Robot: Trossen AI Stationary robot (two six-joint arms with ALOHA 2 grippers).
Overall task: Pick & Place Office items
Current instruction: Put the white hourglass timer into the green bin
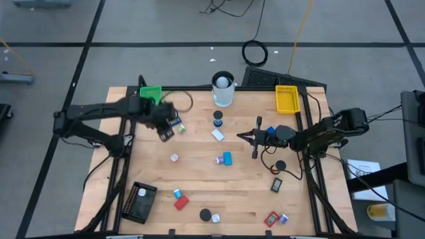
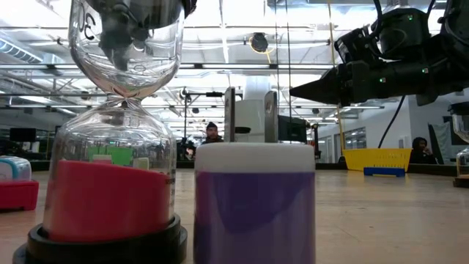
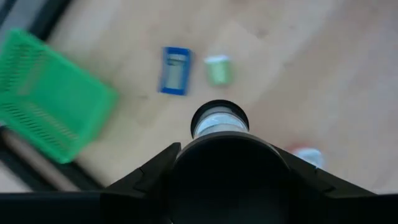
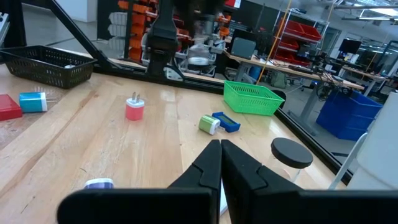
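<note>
My left gripper (image 1: 166, 127) hovers by the green tray (image 1: 151, 93), shut on a small clear cylinder with a dark round cap (image 3: 219, 119). A flat blue piece (image 3: 175, 70) and a green-and-white roll (image 3: 217, 70) lie on the table below it. My right gripper (image 1: 247, 137) is shut and empty, pointing toward the table's left above the table's right half (image 4: 221, 163). Other items lie scattered: a blue block (image 1: 227, 159), a white piece (image 1: 218, 135), black caps (image 1: 280, 166) (image 1: 206, 214), and a red block (image 1: 180, 202). My left gripper has the dark cap end (image 3: 230, 165) of the clear cylinder between its two fingers (image 3: 152, 174), and the cap hides the pads. The clear end (image 3: 219, 119) points away from the wrist toward the table. In the right wrist view the item (image 4: 200, 59) hangs lifted clear of the wood.
A tall white cup (image 1: 224, 89) and a yellow tray (image 1: 286, 98) stand at the far edge, and a black tray (image 1: 139, 201) sits at the near left corner. A red-sand hourglass (image 2: 110, 147) and a white-and-purple cylinder (image 2: 254, 205) stand close to the low camera. People show in the room behind.
</note>
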